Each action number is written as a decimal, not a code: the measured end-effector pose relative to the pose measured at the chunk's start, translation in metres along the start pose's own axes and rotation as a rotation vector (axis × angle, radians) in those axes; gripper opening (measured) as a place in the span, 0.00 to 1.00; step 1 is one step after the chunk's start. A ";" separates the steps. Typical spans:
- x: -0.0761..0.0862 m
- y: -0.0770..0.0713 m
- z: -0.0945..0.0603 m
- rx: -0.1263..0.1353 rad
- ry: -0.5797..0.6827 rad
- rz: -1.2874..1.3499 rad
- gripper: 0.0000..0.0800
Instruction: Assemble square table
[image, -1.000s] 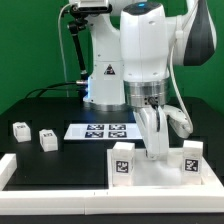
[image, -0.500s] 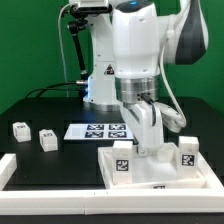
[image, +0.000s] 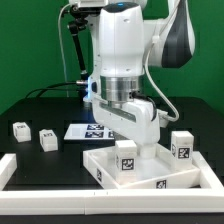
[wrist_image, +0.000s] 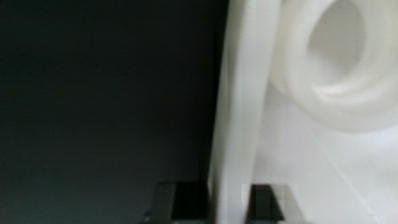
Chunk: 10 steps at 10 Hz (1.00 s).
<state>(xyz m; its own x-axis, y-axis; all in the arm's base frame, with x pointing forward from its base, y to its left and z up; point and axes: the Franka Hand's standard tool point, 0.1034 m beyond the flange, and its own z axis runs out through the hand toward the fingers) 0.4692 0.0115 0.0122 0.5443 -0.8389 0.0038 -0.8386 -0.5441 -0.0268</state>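
My end effector (image: 146, 146) is down on the square top (image: 148, 172), which lies at the near right of the table (image: 60, 160), turned at an angle to the table's near edge. In the wrist view my end effector (wrist_image: 222, 200) has the top's raised rim (wrist_image: 237, 100) running straight between the two fingers (wrist_image: 178, 200). They are pinched in close on either side of it, and a round corner socket (wrist_image: 347, 60) is just beside the rim.

One tagged leg (image: 126, 161) stands upright on the top's near-left part. A second leg (image: 182, 147) stands upright toward its right. Out on the left, two loose legs (image: 20, 129) (image: 47, 139) sit on the table, well apart from the top. The marker board (image: 82, 131) lies behind the top, partly hidden by my arm.
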 end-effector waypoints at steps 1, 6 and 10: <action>0.006 0.004 0.000 -0.003 0.004 -0.078 0.09; 0.034 0.016 0.001 -0.017 0.054 -0.588 0.08; 0.053 -0.002 -0.003 -0.032 0.061 -0.975 0.08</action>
<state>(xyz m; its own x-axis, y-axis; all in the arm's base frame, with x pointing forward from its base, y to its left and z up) 0.5000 -0.0320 0.0156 0.9979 -0.0193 0.0616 -0.0220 -0.9988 0.0427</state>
